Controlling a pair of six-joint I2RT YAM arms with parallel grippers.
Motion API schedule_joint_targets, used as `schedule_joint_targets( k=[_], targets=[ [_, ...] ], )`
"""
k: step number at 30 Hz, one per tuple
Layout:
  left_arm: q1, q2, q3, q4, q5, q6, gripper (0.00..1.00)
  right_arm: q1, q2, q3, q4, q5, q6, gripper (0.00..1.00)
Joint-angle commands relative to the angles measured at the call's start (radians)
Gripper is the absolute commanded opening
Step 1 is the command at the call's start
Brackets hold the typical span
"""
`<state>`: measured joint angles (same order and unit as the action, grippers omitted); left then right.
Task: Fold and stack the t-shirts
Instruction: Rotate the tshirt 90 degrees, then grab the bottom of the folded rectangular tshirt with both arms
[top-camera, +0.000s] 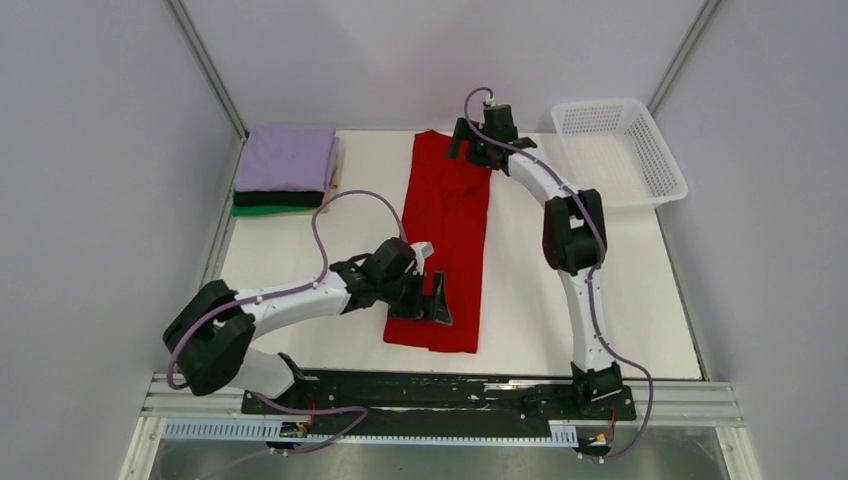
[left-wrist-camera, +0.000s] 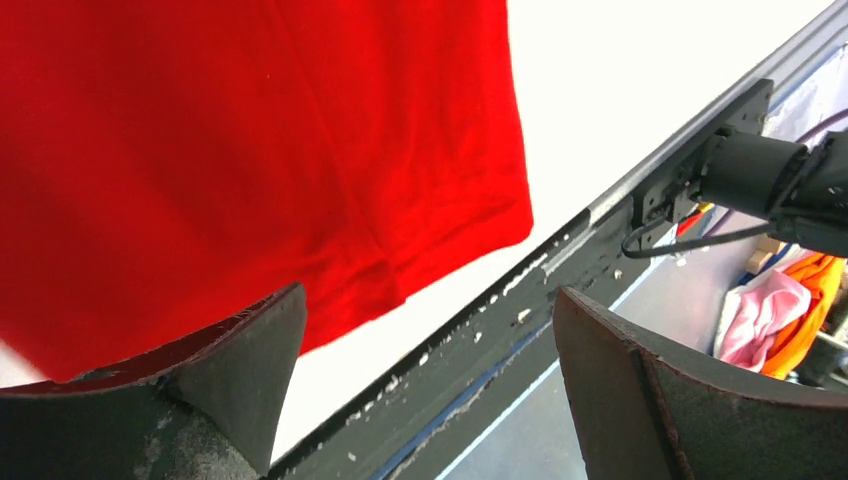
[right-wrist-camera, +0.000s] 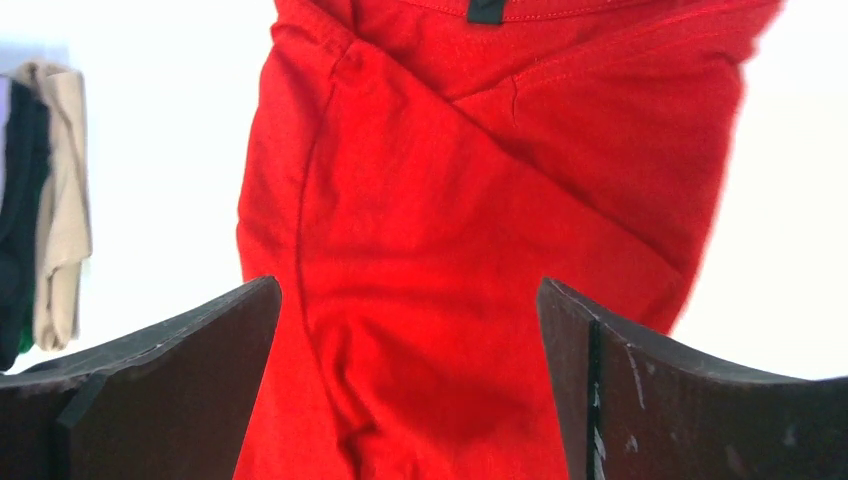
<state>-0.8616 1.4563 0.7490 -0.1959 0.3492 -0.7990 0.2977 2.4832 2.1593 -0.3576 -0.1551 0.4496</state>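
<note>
Closest to the lens on each wrist cam are the dark fingers (left-wrist-camera: 230, 390) (right-wrist-camera: 170, 370), and on both arms they're spread wide with nothing pinched between them. From the overhead view, the left gripper (top-camera: 425, 300) hangs over the near hem end of the red t-shirt (top-camera: 445, 230), and the right gripper (top-camera: 460, 140) sits over its far collar end. That tee is folded into a long narrow strip in the middle of the white table (top-camera: 600, 320). Its long axis runs from near to far and leans a bit to the right at the far end, with the collar pointing away from the arm bases and the hem toward them. Sleeves look tucked in diagonally across the chest on the right wrist cam. Far left there's a neat stack: lavender tee (top-camera: 288, 157) on top, black tee (top-camera: 280, 198) under it, green tee (top-camera: 268, 210) at the bottom. A white mesh basket (top-camera: 620, 150) sits at the far right corner, well apart from the red one. Walls around are plain pale grey-lavender panels with metal posts, and a black base rail (top-camera: 450, 395) runs along the near edge. Only label I can spot is a small black neck tag (right-wrist-camera: 485, 10), and I can't read anything on it.
</note>
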Motion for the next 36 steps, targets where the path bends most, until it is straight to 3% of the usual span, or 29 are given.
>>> schedule_joint_targets(
  k=[1, 5, 7, 13, 17, 25, 31, 36],
  targets=[
    [-0.004, -0.174, 0.05, -0.169, -0.137, 0.069, 1.0, -0.003, -0.289, -0.152, 0.068, 0.042, -0.069, 1.0],
    [0.007, -0.304, 0.01, -0.303, -0.27, 0.061, 1.0, 0.004, -0.506, -0.396, 0.074, 0.037, -0.04, 1.0],
    [0.029, -0.356, -0.023, -0.358, -0.306, 0.058, 1.0, 0.017, -0.657, -0.605, 0.073, 0.035, 0.006, 1.0],
    [0.112, -0.429, -0.128, -0.37, -0.271, 0.038, 0.98, 0.07, -1.017, -1.098, 0.021, -0.067, 0.201, 0.99],
    [0.117, -0.414, -0.18, -0.317, -0.206, 0.018, 0.87, 0.149, -1.183, -1.324, -0.006, -0.131, 0.264, 0.96],
    [0.118, -0.363, -0.234, -0.259, -0.169, 0.016, 0.65, 0.253, -1.372, -1.53, -0.073, -0.226, 0.389, 0.87],
    [0.119, -0.323, -0.256, -0.215, -0.198, 0.022, 0.59, 0.288, -1.359, -1.562, -0.155, -0.283, 0.397, 0.8],
    [0.119, -0.279, -0.26, -0.168, -0.179, 0.019, 0.42, 0.361, -1.327, -1.576, -0.154, -0.307, 0.421, 0.73]
  ],
)
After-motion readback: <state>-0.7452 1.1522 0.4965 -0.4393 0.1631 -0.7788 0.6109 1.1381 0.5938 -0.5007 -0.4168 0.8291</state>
